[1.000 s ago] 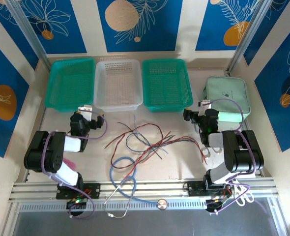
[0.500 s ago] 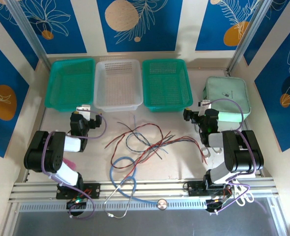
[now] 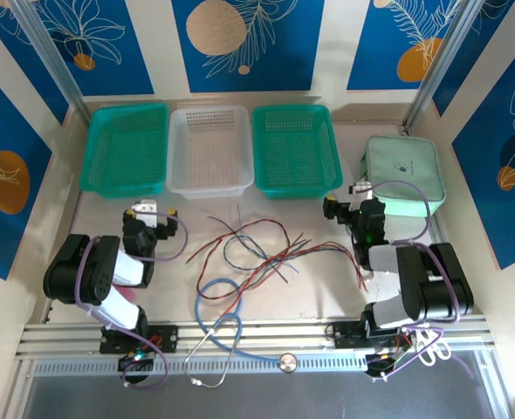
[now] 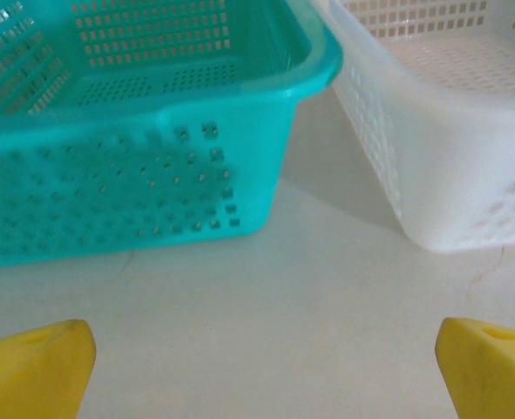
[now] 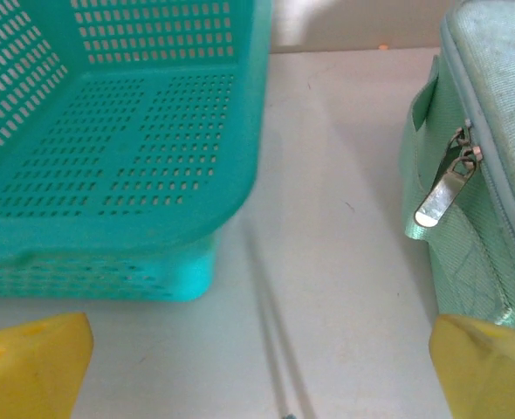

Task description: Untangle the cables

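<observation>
Starting well meant choosing one strand, not the knot. The cables (image 3: 257,249) lay crossed on the table (image 3: 327,288), just on the near side of the white basket (image 3: 209,150), untouched. The left gripper (image 3: 150,212) hovered off that basket's near-left corner, and the right gripper (image 3: 343,206) was well to its right. Both were spread wide and empty. A loose red end, lying near-left of the basket, seemed the easiest first pinch.
</observation>
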Tool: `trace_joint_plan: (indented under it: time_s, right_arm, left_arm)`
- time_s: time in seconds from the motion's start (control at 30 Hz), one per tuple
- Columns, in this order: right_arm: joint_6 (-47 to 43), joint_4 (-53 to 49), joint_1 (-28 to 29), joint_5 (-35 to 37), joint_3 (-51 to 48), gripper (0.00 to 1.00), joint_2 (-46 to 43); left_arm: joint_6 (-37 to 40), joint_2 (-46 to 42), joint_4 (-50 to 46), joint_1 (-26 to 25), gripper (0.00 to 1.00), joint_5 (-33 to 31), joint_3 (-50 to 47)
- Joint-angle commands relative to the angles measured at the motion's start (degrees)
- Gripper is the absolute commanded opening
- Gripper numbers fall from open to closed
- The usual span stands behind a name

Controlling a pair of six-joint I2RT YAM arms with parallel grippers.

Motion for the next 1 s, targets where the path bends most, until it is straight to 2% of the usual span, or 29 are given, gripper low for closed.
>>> trace_joint_plan:
  time_s: [0.0,0.1,0.17,0.23,0.33,0.4,0.5,0.6,0.67,0.8,0.9,0.97]
  right_arm:
    - [-1.33,-4.64,1.53,4.43,0.38,0.99,-7.37]
    - [-0.84,-7.65,2.79,6.57,-1.43,0.99,-14.88]
    - [0.70,-15.05,3.59,7.75,-1.14,0.99,-21.31]
    - [6.27,-31.55,4.78,11.31,3.34,0.92,-27.04]
    - [23.11,-60.49,6.84,19.89,12.97,0.92,-31.32]
    - [29.13,-69.22,9.00,19.88,15.04,0.92,-33.06]
    - [32.22,-72.58,14.25,17.90,14.44,0.89,-35.70]
    - [36.09,-76.88,18.62,13.03,15.77,0.84,-35.67]
    - [40.02,-79.92,21.35,9.61,17.58,0.83,-33.39]
    - [44.25,-78.70,25.66,2.18,18.83,0.77,-27.16]
    - [44.63,-75.95,28.91,0.35,20.70,0.67,-21.22]
    - [44.88,-74.08,30.19,-0.05,21.96,0.55,-17.06]
  left_arm:
    - [-1.19,-3.78,7.65,-0.67,0.99,-3.92,-1.44]
    - [-1.83,-11.57,0.57,-0.95,1.00,-7.84,-1.57]
    - [-1.14,-18.23,-8.36,-1.89,0.99,-9.79,-0.26]
    - [-2.23,-25.00,-19.97,-2.74,1.00,-13.02,2.38]
    - [-5.71,-32.32,-39.71,-3.31,1.00,-13.99,8.31]
    - [-7.02,-36.05,-45.53,-4.61,0.99,-13.53,9.45]
    - [-8.50,-40.95,-53.01,-7.21,0.99,-12.38,10.56]
    - [-10.18,-43.76,-61.70,-11.22,0.99,-11.58,12.63]
    - [-9.23,-44.50,-66.78,-14.92,1.00,-8.15,14.43]
    - [-11.36,-45.06,-74.22,-21.97,0.99,-7.69,16.95]
    - [-14.33,-44.42,-76.60,-26.05,0.99,-7.96,17.86]
    - [-14.55,-43.38,-76.63,-28.57,0.99,-7.48,18.05]
